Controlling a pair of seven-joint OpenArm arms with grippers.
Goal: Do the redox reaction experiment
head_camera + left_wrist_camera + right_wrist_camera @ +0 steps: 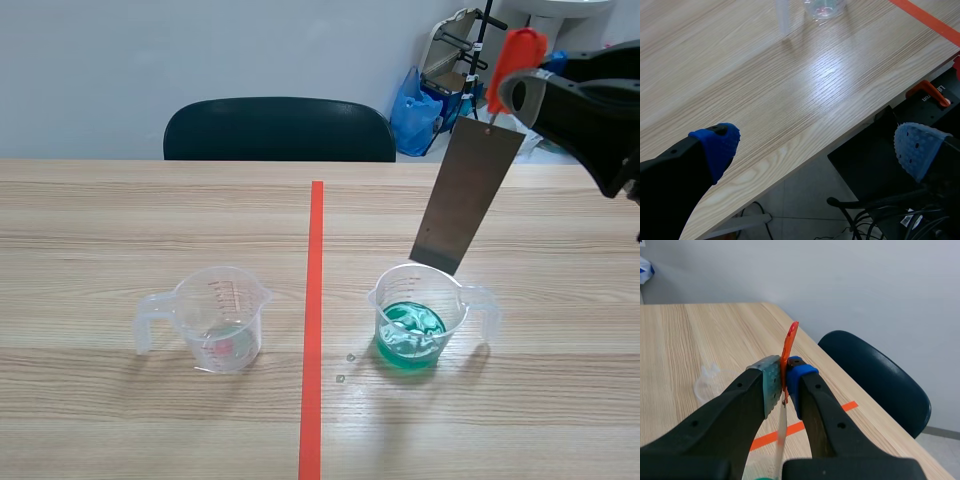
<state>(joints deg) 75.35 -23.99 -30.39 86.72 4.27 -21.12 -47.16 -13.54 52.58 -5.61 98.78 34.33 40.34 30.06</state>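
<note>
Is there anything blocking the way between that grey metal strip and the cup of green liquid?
Nothing visible does. The right gripper holds the metal strip by its orange tab, the strip's lower edge close to the open mouth of the cup of green liquid. The other cup stands well aside.

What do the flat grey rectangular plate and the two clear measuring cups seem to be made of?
The flat grey rectangular plate: probably sheet metal with a dull matt finish; it looks thin and stays flat while hanging from the orange-red clip. The clear cup with green liquid and the clear cup with red markings: likely moulded plastic, translucent, slightly cloudy, with one-piece handles.
</note>
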